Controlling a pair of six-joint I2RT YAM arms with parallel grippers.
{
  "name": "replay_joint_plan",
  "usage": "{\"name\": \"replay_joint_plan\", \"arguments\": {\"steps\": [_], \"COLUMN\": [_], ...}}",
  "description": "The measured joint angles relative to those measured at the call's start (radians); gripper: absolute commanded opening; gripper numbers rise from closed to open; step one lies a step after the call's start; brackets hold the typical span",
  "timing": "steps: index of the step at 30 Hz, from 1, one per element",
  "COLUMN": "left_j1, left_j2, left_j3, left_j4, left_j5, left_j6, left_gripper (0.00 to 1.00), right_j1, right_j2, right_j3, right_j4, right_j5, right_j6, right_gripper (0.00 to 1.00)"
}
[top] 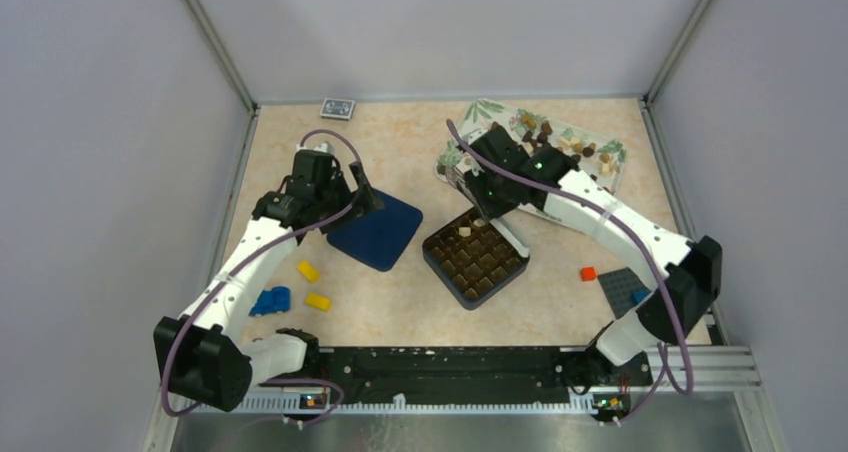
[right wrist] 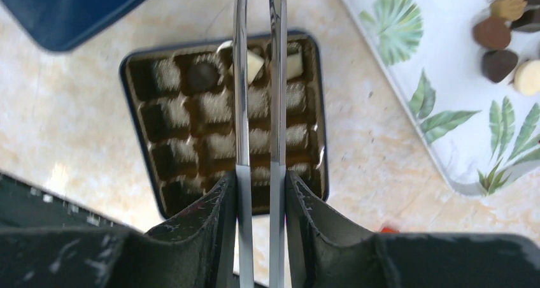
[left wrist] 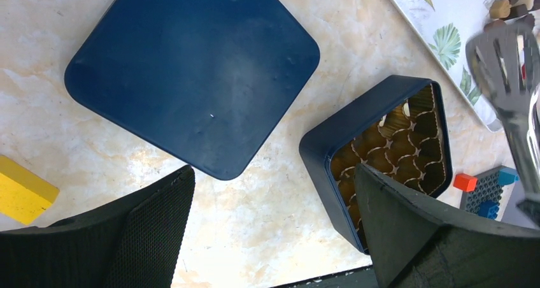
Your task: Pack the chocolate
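The tongs overhang the box; free table lies between box and lid.

Bright even light, soft shadows, glare on tongs

Right fingers hover over the compartmented box, seemingly gripping tongs.

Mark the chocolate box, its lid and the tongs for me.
chocolate box (left wrist: 331,125): left wrist view, outer side wall.
lid (left wrist: 191,71): left wrist view, middle of top.
tongs (right wrist: 240,129): right wrist view, left blade.
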Motion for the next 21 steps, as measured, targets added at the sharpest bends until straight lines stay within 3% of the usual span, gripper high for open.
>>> {"name": "replay_joint_plan", "arguments": {"steps": [12, 21], "left_j1": [0.005, 0.006], "left_j2": [-0.034, -0.037], "left_j3": [-0.021, -0.032], "left_j4": [-0.015, -0.016], "left_j5": [-0.004, -0.003], "left_j6": [-0.002, -0.005], "left_gripper": [0.99, 0.99], "right_j1": [-0.149, -0.155], "right_j2": [0.348, 0.436], "right_j3": [0.185, 0.286], "right_j4": [0.060, 0.062], "right_j5": [0.003, -0.016], "right_j6": [-0.055, -0.079], "right_gripper": [0.34, 0.36]}}
